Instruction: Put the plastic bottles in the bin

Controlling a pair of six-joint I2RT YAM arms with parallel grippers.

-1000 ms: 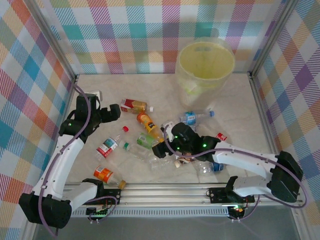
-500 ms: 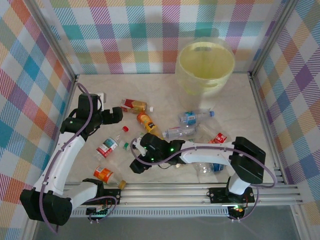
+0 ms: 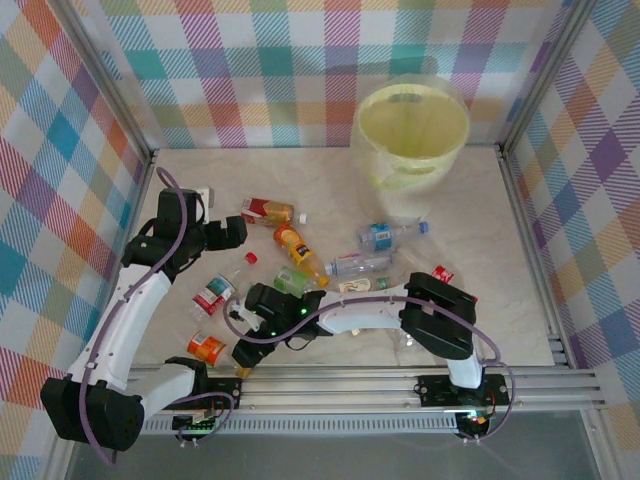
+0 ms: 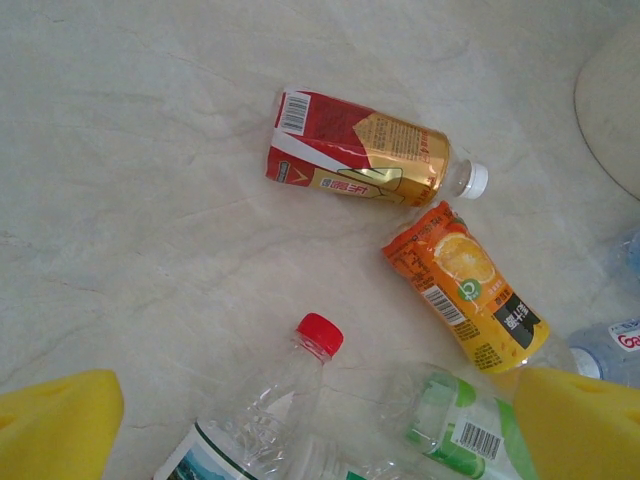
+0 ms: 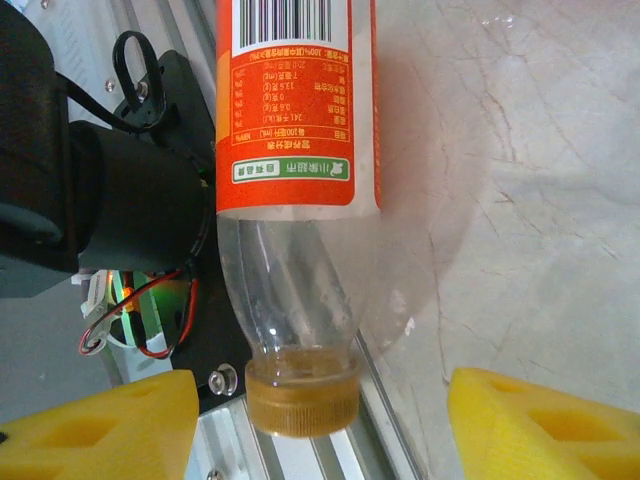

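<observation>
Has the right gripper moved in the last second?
Yes: the right gripper has swung left and nearer the front rail, away from the bin.

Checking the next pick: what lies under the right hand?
An orange-labelled bottle with an amber cap lies on the table, its neck between the partly open right hand fingers, untouched. Its clear part shows that it looks empty.
</observation>
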